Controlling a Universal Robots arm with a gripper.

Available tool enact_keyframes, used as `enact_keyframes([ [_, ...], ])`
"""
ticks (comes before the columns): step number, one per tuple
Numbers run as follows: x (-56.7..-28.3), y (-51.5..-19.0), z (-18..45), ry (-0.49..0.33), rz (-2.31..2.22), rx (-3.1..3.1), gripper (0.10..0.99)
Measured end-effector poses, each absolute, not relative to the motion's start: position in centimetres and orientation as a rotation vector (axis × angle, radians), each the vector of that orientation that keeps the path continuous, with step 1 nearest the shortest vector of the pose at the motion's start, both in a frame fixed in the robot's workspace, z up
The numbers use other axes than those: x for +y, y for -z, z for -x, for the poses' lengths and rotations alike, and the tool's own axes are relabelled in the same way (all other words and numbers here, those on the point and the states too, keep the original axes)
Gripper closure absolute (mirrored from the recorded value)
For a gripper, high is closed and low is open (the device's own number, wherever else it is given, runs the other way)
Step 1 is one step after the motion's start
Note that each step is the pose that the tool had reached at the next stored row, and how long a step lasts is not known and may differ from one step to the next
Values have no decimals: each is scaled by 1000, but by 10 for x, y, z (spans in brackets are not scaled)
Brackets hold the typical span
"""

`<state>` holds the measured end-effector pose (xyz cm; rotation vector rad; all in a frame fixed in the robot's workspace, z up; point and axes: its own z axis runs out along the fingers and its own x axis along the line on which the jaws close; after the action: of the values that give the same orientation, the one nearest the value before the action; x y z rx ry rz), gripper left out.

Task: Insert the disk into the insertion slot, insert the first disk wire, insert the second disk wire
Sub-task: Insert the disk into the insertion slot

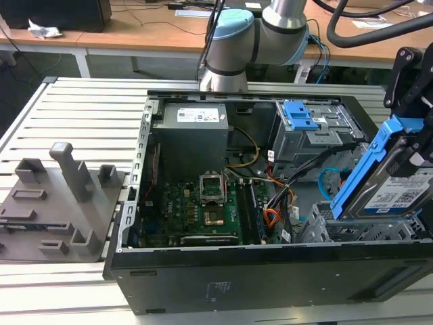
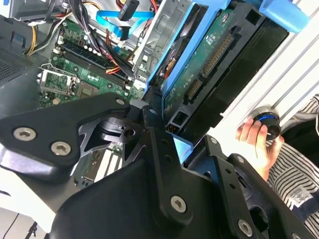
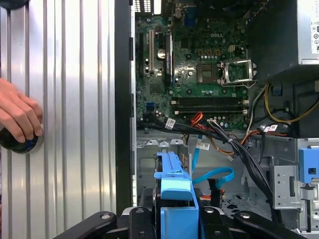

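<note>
Disk (image 1: 391, 184) tilted, gripped by hand (image 3: 177, 221) — above slot (image 1: 325, 229)

My colour list: claw (image 3: 177, 225), matt black; disk (image 1: 399, 193), silver-grey, white barcoded label, bright blue carrier; motherboard (image 1: 196, 203), green; case (image 1: 270, 277) around the motherboard, black; insertion slot (image 1: 322, 225) beside the motherboard, silver, perforated; cable (image 3: 214, 175) near the motherboard, light blue; table (image 1: 81, 108), pale grey, ribbed; sleeve (image 2: 294, 172), dark-and-white stripes.

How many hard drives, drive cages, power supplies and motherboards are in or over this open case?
Silver-grey hard drive in blue plastic carrier: 1
Sheet-metal drive cages: 2 (silver perforated cage, taller grey cage with blue latch)
Grey box-shaped power supply: 1
Green motherboard: 1
Total: 5
</note>
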<state>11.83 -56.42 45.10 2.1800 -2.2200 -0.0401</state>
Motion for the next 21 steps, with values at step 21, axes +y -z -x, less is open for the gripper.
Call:
enact_keyframes([
  [21,-555,-438,-118,40,-2180,-2220,722],
])
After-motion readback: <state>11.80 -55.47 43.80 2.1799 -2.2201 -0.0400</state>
